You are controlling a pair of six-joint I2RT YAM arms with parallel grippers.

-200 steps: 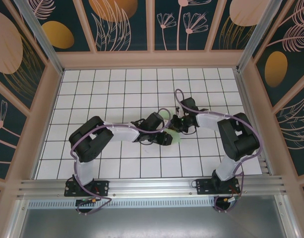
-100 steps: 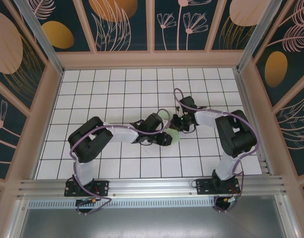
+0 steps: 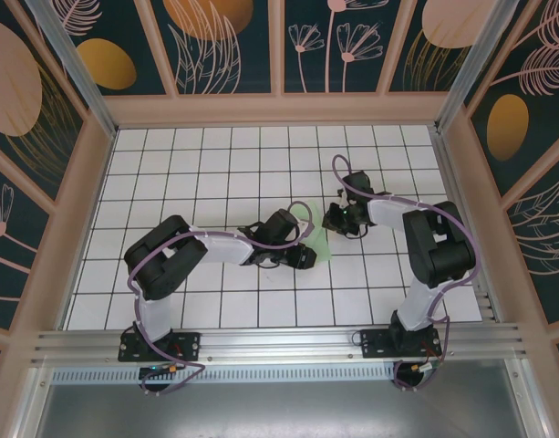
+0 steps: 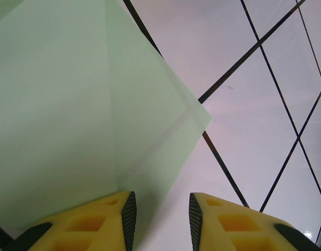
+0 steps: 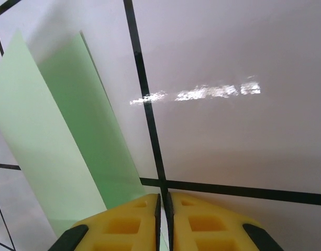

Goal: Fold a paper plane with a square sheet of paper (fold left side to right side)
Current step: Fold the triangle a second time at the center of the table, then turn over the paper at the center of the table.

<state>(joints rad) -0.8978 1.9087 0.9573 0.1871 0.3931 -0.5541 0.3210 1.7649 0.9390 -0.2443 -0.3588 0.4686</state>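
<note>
The folded green paper (image 3: pixel 317 242) lies mid-bench (image 3: pixel 197 164), partly hidden from above by both my wrists. My left pincer (image 4: pixel 161 219) stands apart: one finger is over the paper's near part, the other over bare tile just beside its edge. My right pincer (image 5: pixel 163 219) is all but together, a hairline slit between the fingers, just right of the paper. Past the paper's corner, black-lined tiles run out to the wooden walls (image 3: pixel 279 109), well apart from it.
</note>
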